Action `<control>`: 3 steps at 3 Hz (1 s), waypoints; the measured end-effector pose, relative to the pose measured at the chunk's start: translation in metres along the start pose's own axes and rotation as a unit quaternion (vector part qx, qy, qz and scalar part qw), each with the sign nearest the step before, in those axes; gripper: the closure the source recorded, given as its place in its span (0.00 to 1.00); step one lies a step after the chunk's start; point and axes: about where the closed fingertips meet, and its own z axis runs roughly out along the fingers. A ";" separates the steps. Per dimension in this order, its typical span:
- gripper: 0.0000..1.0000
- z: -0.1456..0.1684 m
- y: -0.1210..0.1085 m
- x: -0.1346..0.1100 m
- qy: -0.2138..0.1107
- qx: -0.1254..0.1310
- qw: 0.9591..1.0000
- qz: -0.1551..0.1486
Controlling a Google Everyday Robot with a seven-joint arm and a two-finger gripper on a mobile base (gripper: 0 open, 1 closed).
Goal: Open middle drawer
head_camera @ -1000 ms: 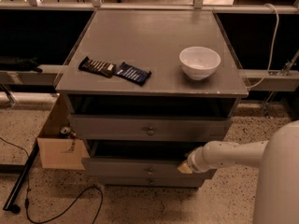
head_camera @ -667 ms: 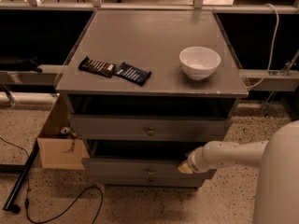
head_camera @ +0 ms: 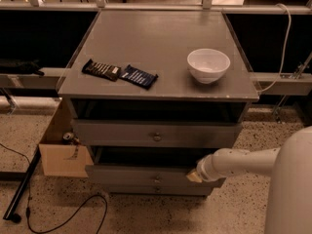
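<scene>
The grey cabinet [head_camera: 146,48] has three stacked drawers. The middle drawer [head_camera: 126,174] stands pulled out, with a dark gap above its front and its small round knob [head_camera: 157,179] at the centre. My gripper [head_camera: 195,175], at the end of the white arm [head_camera: 243,162], is against the right end of that drawer's front, right of the knob. The top drawer [head_camera: 117,133] with its knob [head_camera: 156,137] also stands a little forward. Only a strip of the bottom drawer [head_camera: 146,190] shows beneath.
On the cabinet top lie two dark snack bars [head_camera: 119,73] and a white bowl [head_camera: 208,65]. A cardboard box [head_camera: 61,155] stands on the floor at the left. A black cable [head_camera: 63,213] runs over the speckled floor. Dark benches stand on both sides.
</scene>
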 end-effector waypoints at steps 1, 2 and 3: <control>1.00 -0.003 0.009 0.010 0.011 -0.006 1.000 -0.002; 1.00 -0.012 0.024 0.029 0.019 -0.009 1.000 -0.003; 1.00 -0.015 0.024 0.027 0.019 -0.009 1.000 -0.003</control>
